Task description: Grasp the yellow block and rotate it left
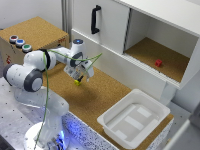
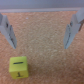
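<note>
Gripper (image 2: 41, 31) released, fingers spread wide, nothing held. Yellow block (image 2: 19, 67) on cork surface (image 1: 95, 95), outside the finger span, near 7 o'clock in wrist view; directly under gripper (image 1: 79, 75) in exterior view. Risk: closing now misses block, or descending finger lands on it and knocks it away. White bin (image 1: 134, 120) well apart at 4 o'clock; cabinet front close behind. Open cork all around block.

Cork-topped table (image 1: 95, 100), yellow block (image 1: 77, 82) and white tray (image 1: 134, 120) on it
</note>
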Action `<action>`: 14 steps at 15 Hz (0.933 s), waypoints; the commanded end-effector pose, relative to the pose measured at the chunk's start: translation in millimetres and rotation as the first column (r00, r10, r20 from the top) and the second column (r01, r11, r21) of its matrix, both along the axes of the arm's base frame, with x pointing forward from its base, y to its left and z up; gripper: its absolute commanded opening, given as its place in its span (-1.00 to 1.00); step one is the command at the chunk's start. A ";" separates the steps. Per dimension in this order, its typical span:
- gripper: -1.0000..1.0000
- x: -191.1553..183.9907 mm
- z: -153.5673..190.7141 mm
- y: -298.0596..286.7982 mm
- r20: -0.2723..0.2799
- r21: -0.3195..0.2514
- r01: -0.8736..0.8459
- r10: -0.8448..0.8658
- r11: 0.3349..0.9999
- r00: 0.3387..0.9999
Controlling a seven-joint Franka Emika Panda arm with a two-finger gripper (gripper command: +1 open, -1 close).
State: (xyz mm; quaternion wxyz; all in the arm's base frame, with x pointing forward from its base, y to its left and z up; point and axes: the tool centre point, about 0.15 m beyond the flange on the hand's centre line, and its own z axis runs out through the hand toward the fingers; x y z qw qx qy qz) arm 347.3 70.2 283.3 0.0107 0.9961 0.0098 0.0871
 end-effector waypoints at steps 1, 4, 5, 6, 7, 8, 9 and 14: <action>1.00 -25.0 -27.1 42.0 -0.021 0.029 -0.161 0.161 0.987 0.987; 1.00 -16.6 -51.4 43.3 -0.017 0.013 -0.202 0.202 0.979 0.979; 1.00 -9.6 -57.3 40.2 -0.021 0.010 -0.201 0.201 0.980 0.979; 1.00 -2.9 -61.2 36.8 -0.021 0.015 -0.195 0.195 0.981 0.981; 1.00 4.4 -65.5 34.2 -0.029 0.032 -0.194 0.195 0.980 0.980; 1.00 10.7 -69.4 34.1 -0.035 0.035 -0.198 0.199 0.980 0.979; 1.00 15.2 -72.4 35.0 -0.036 0.037 -0.201 0.203 0.979 0.979; -1.00 26.0 -84.1 39.3 -0.068 0.041 -0.238 0.240 0.971 0.968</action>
